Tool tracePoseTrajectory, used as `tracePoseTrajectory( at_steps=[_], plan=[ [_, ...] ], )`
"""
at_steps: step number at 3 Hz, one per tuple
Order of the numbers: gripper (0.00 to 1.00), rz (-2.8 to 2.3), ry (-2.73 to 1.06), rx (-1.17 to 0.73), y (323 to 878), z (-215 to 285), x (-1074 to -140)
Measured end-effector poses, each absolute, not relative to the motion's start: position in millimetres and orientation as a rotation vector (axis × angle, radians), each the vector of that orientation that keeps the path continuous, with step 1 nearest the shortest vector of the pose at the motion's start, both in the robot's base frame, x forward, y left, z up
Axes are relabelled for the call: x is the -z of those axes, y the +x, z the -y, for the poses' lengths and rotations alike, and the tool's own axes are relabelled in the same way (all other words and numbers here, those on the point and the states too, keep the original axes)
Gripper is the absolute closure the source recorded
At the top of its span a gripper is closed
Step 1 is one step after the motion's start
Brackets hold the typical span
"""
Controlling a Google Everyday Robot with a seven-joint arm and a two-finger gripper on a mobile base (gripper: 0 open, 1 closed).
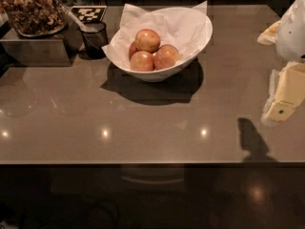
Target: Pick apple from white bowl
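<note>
One view only, set high on the near side of the desk (143, 128), tilted down and facing its far edge. Middle distance: white bowl (162, 73) upper centre, desk's near edge low in view. Claw (282, 104) at the right border, nearer the lens, over the desk's right side.

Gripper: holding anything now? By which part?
Nothing visibly held. The gripper sits at the right edge of the camera view, over the counter, apart from the white bowl; the apples lie in the bowl, untouched.
</note>
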State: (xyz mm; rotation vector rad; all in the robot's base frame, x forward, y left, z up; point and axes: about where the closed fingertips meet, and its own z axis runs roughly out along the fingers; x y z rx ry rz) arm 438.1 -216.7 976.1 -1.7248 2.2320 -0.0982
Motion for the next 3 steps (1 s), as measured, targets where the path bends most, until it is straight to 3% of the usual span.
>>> tracePoseTrajectory(
  at_steps=[3],
  plan=[
    [0.00, -2.108, -1.618, 0.029, 465, 193, -1009]
  ],
)
